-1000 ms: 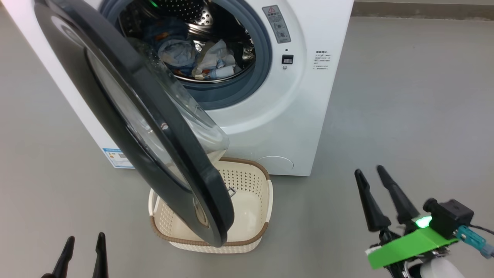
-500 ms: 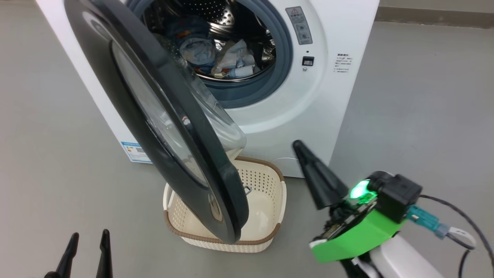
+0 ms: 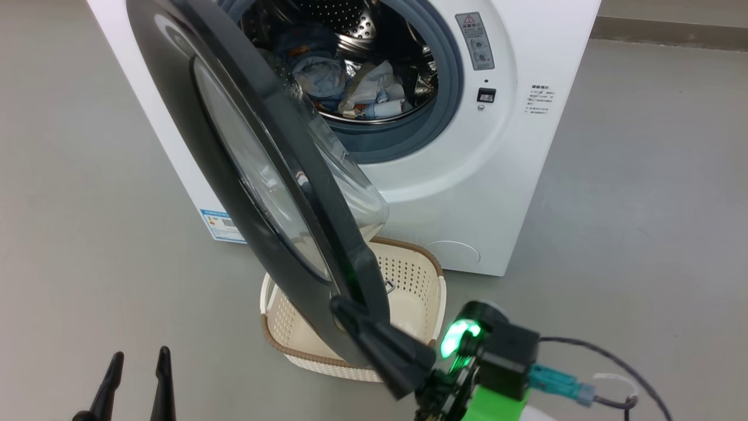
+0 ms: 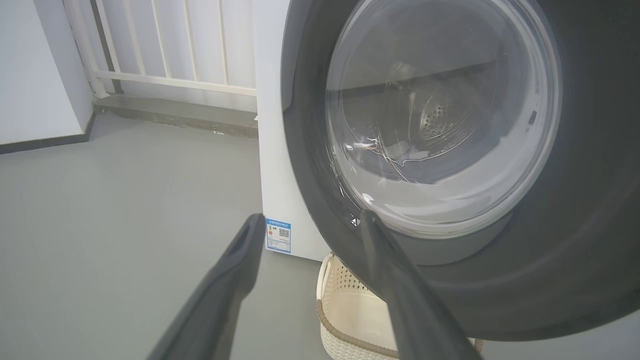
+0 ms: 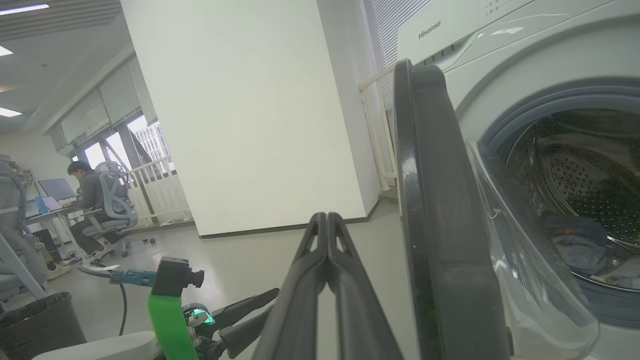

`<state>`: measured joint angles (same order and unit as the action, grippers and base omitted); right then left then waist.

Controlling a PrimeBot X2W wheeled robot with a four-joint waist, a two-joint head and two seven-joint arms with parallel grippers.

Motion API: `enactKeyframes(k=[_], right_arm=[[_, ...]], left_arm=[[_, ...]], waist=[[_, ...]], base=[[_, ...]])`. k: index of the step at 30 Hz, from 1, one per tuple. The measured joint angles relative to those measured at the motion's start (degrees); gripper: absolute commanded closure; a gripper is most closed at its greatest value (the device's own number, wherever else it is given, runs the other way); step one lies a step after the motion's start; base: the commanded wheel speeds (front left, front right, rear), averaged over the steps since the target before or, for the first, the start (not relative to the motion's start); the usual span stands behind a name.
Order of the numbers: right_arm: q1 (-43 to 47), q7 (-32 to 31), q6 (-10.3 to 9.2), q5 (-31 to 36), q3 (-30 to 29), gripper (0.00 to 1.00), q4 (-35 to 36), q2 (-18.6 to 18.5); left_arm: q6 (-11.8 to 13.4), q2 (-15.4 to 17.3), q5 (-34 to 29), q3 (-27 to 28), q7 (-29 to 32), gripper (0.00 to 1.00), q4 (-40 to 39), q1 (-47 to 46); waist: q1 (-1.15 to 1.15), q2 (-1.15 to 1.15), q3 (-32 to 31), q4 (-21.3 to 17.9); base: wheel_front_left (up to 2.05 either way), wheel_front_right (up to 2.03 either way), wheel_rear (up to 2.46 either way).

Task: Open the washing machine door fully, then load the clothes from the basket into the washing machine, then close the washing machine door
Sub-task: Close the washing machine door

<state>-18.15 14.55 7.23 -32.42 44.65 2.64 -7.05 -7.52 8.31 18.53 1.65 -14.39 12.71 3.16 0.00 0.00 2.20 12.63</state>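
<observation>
Black and glossy, the washing machine door (image 3: 175,117) stands about half open. It is swung out from the white washing machine (image 3: 467,193) so that its clear glass bowl (image 3: 356,193) hangs over the basket (image 3: 433,266).

The right tool (image 3: 343,306) has its two dark fingers pressed flat together (the right wrist view shows them closed tip to tip, clamped on nothing). It sits at the door's lower outer rim, but whether the tip actually touches the rim cannot be told. In the right wrist view the door appears edge-on, with that tool on its outer-face side. A green light (image 3: 459,339) glows at its wrist.

The left tool (image 3: 139,355) sits low at the left of the head view, apart from the door, its fingers spread and holding nothing. In its own wrist view they point towards the door's outer face and the blue label sticker (image 4: 278,235).

The clothes (image 3: 345,82), light blue and white, lie in the steel drum (image 3: 356,23) behind the grey-blue gasket (image 3: 450,76). The cream basket rests on the grey floor (image 3: 643,204) in front of the machine, partly under the door.
</observation>
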Motion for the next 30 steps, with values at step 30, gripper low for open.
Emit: enactKeyframes(k=[30], right_arm=[[-2.83, -0.01, 0.0, -3.87, 3.58, 1.0, -14.28, 0.93]], left_arm=[[0.0, -1.31, -0.36, -0.82, 0.0, 0.0, -0.47, -1.5]], waist=[[0.0, 0.0, 3.94, 1.72]], base=[[0.0, 0.0, 0.0]])
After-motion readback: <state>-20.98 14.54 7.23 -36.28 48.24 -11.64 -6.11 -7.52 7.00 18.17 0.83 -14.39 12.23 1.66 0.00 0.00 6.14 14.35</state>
